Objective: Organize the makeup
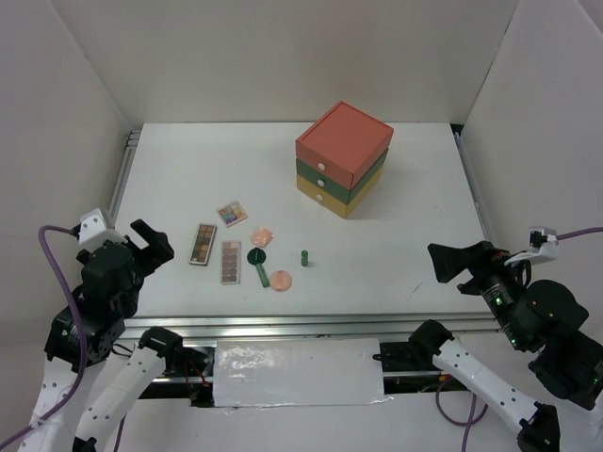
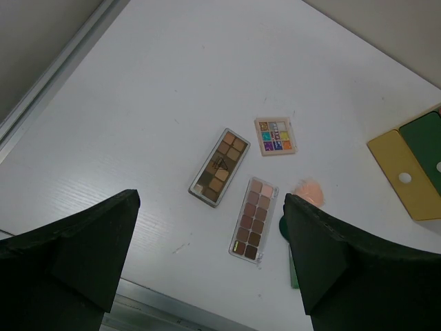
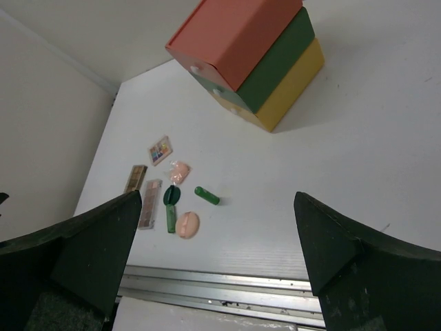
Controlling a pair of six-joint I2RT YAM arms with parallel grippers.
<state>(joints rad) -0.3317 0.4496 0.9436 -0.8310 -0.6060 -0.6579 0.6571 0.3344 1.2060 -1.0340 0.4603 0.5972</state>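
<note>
the left fingers (image 2: 89, 255) are spread wide with nothing between them, hovering over the near-left part of the white worktop (image 1: 405, 235). the right fingers (image 3: 83, 241) are spread just as wide and hold nothing – they hang over the near-right edge, well apart from the makeup.

just ahead of the left fingers lies the brown eyeshadow palette (image 2: 219, 167), flat and slightly slanted. beside it on the right, close but not touching, is the pinkish-brown palette (image 2: 253, 218). behind those two sits the small square multicolour palette (image 2: 275, 136), turned at an angle.

further right the smaller pieces cluster: the dark-green compact (image 1: 255, 255) sits just right of the pinkish-brown palette, with a pale pink compact (image 1: 262, 235) just behind it. a green tube (image 1: 264, 274) lies flat just in front of the dark-green compact, and whether the two touch cannot be told. a second pink compact (image 1: 281, 280) rests next to that tube, on its right. a shorter green tube (image 1: 305, 256) stands a little apart, right of the cluster.

all of the makeup sits loose on the worktop, in the near-left half. the drawer box (image 1: 344, 157) – orange on top, green in the middle, yellow below – stands well behind it, towards the far right, its drawers shut.
</note>
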